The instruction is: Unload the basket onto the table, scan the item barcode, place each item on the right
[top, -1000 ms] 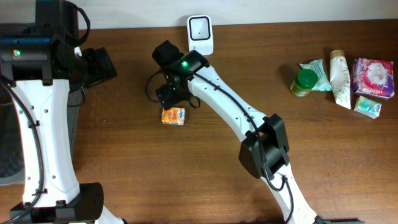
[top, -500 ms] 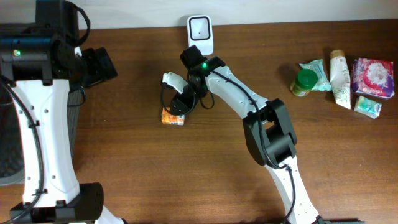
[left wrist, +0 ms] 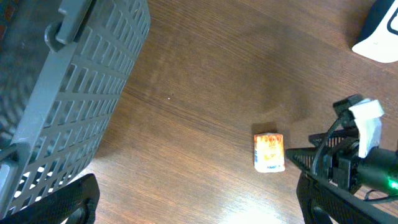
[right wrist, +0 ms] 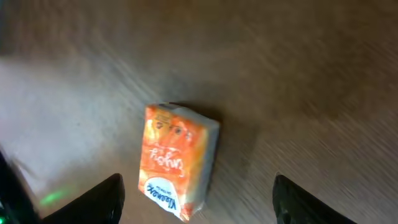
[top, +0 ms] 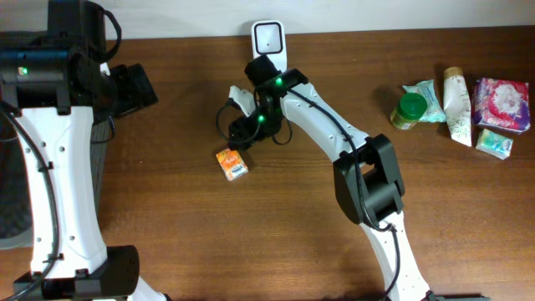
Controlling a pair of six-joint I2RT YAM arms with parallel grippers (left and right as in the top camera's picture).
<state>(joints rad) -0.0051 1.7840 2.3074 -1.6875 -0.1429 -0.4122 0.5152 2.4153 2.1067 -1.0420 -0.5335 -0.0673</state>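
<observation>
Item: a small orange carton [right wrist: 177,162] lies flat on the worktop [top: 167,217], apart from the white scanner [top: 269,40] at the far edge.
Right end effector [right wrist: 197,183]: fingers spread wide, hovering over the carton and holding nothing.
Left end effector [left wrist: 198,183]: spread wide and empty, beside the grey basket [left wrist: 68,93].
Materials: the carton is a boxy printed pack with glossy faces and soft corners (probably light and quick to skid). The worktop is smooth dark wood grain. The basket is a rigid plastic lattice.
Risk, grasp: closing off-centre could push the carton along the slick wood or twist it, and a hard squeeze could crush its thin walls.
Risk, scan: the barcode face cannot be made out, so a pick may present the wrong side to the scanner.
</observation>
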